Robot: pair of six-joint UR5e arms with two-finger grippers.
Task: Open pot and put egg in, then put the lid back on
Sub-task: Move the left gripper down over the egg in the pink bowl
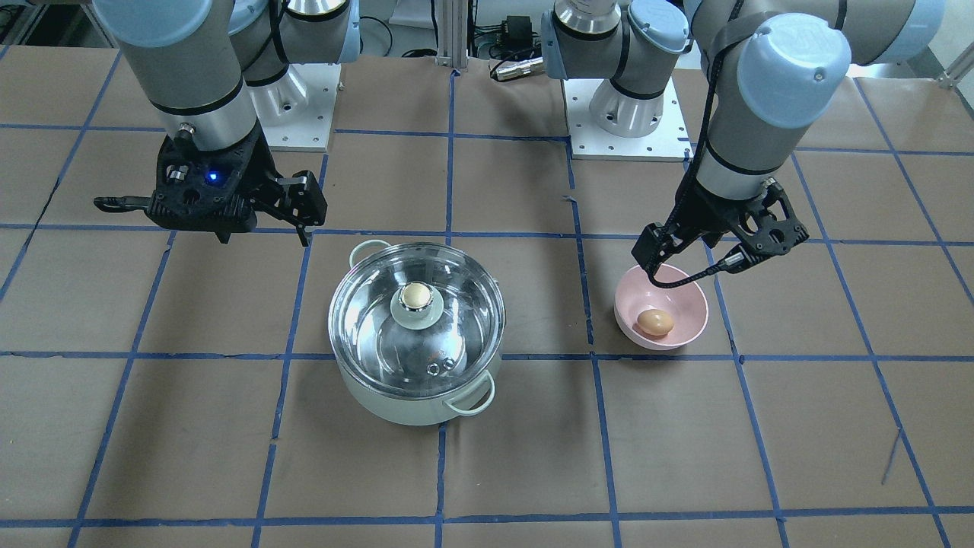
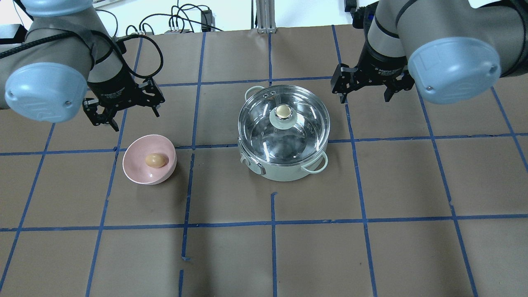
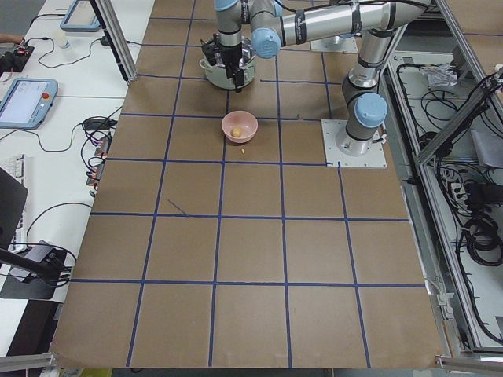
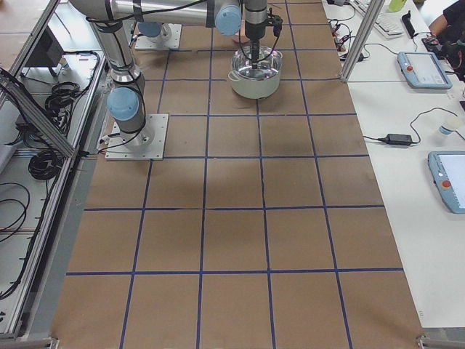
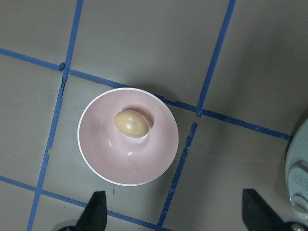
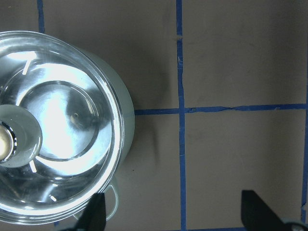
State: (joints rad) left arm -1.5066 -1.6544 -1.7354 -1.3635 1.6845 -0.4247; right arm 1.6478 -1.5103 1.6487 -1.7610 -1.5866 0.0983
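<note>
The mint-green pot [image 2: 284,170] stands mid-table with the glass lid [image 2: 303,123] on it, beige knob [image 2: 283,111] on top. The tan egg [image 2: 156,160] lies in a pink bowl [image 2: 138,167] apart from the pot. My left gripper [image 2: 126,117] is open and empty, hovering just beyond the bowl; its wrist view shows the egg [image 5: 132,123] in the bowl [image 5: 103,154] between the open fingers. My right gripper [image 2: 365,95] is open and empty, above the table beside the pot's right side; its wrist view shows the lid [image 6: 72,120] at the left.
The table is brown paper with a blue tape grid [image 2: 272,222]. Both arm bases [image 1: 631,114] stand on white plates at the robot's side. Cables and monitors lie on side benches [image 3: 31,94] off the table.
</note>
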